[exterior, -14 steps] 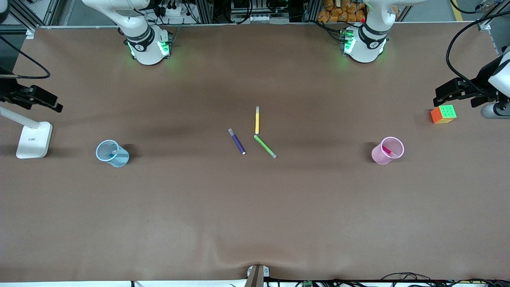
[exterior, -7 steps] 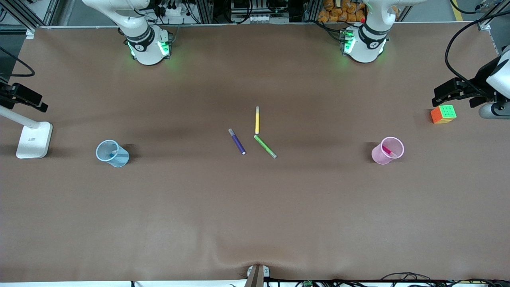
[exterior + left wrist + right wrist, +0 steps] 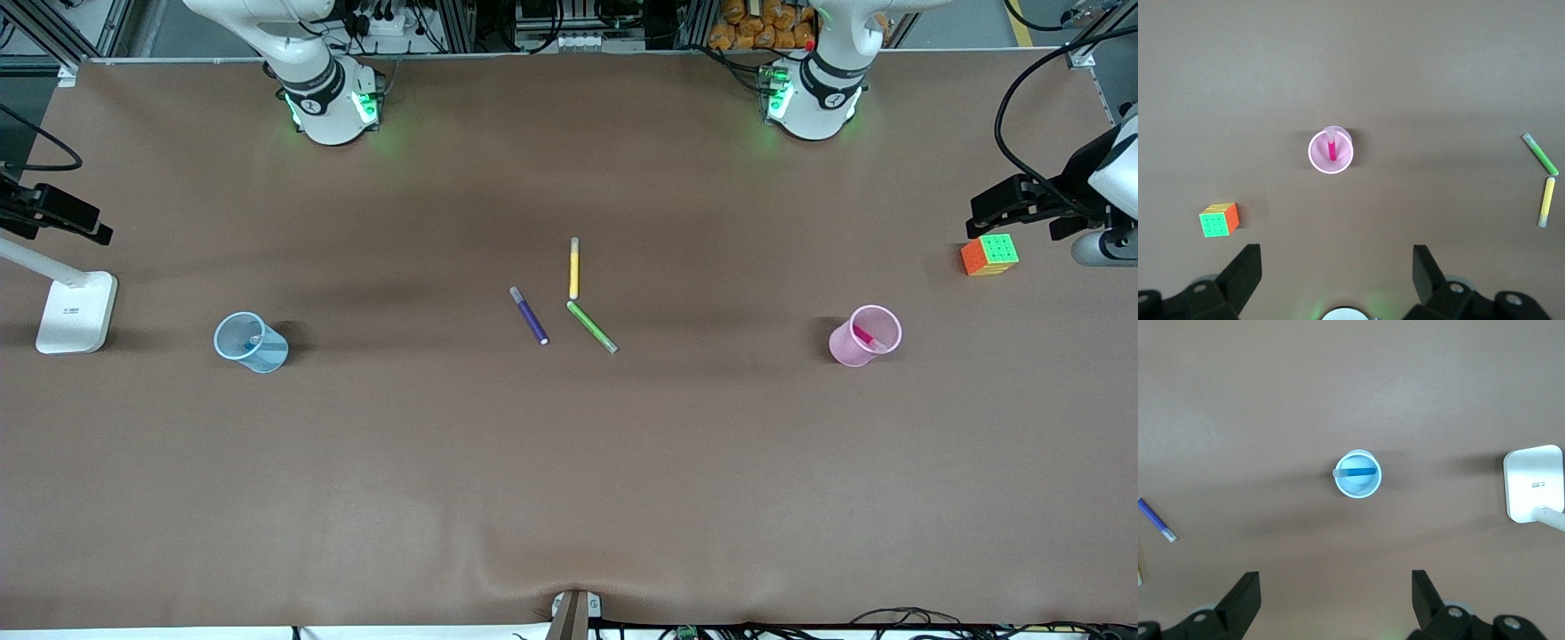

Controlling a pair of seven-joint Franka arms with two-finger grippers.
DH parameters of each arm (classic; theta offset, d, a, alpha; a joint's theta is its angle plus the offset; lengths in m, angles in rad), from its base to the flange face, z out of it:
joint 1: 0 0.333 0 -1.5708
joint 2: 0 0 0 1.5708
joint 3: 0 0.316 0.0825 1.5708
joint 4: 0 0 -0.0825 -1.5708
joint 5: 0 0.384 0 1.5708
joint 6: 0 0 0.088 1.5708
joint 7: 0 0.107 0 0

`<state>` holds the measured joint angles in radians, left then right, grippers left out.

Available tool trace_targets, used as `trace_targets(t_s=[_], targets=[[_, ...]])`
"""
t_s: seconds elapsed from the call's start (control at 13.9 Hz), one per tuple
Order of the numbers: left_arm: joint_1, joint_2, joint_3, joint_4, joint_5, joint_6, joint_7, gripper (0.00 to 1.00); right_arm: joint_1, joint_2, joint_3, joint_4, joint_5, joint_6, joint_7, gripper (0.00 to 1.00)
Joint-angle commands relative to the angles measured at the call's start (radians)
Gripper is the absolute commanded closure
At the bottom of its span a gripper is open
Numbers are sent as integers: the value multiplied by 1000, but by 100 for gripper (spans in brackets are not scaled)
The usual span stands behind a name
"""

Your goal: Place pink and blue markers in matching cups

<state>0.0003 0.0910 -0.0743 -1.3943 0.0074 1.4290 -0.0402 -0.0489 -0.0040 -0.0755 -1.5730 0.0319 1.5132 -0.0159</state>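
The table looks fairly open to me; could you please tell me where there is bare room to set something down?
The widest bare patch runs nearer the front camera than the purple marker, green marker, blue cup and pink cup. The stretches between the markers and either cup are free too. The middle is crowded, the yellow marker included; the cube and lamp base take the ends.

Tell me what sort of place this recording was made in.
Most likely a robotics lab. Two arm bases are bolted at the edge of a brown-covered table, aluminium framing and cable bundles run along that edge, and test props such as a puzzle cube sit on it.
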Motion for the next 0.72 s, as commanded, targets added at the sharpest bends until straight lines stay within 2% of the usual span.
trace_targets(t_s=[0.0, 0.65], targets=[[3, -10, 7, -8, -36, 10, 13, 0, -5, 10, 9, 27, -15, -16, -10, 0], [0, -8, 5, -11, -44, 13, 14, 0, -25, 10, 8, 19, -15, -22, -21, 0]])
